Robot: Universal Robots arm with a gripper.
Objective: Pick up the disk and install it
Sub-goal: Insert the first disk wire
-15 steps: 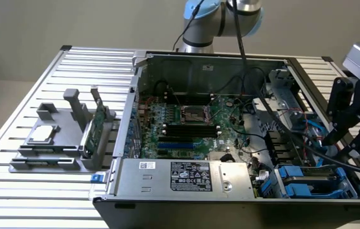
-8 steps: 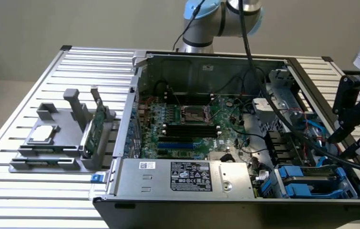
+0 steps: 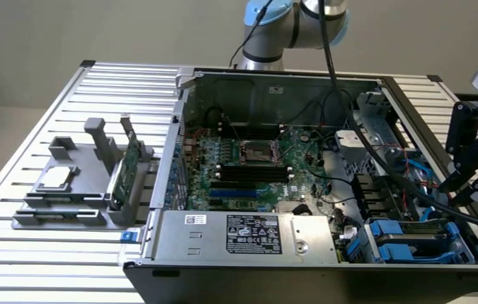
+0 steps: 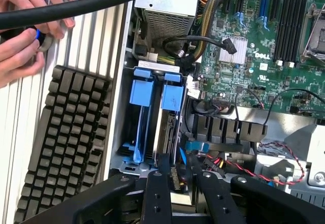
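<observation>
The gripper (image 4: 177, 167) hangs low over the computer case's drive cage (image 4: 118, 132), its jaws partway apart with nothing between them. The disk stands on edge in a cage slot.

Open computer case (image 3: 264, 283) on slatted table (image 3: 44, 266); green card (image 3: 127, 171) upright in grey holder (image 3: 57, 218); black keyboard (image 4: 66, 148) beside case.
</observation>
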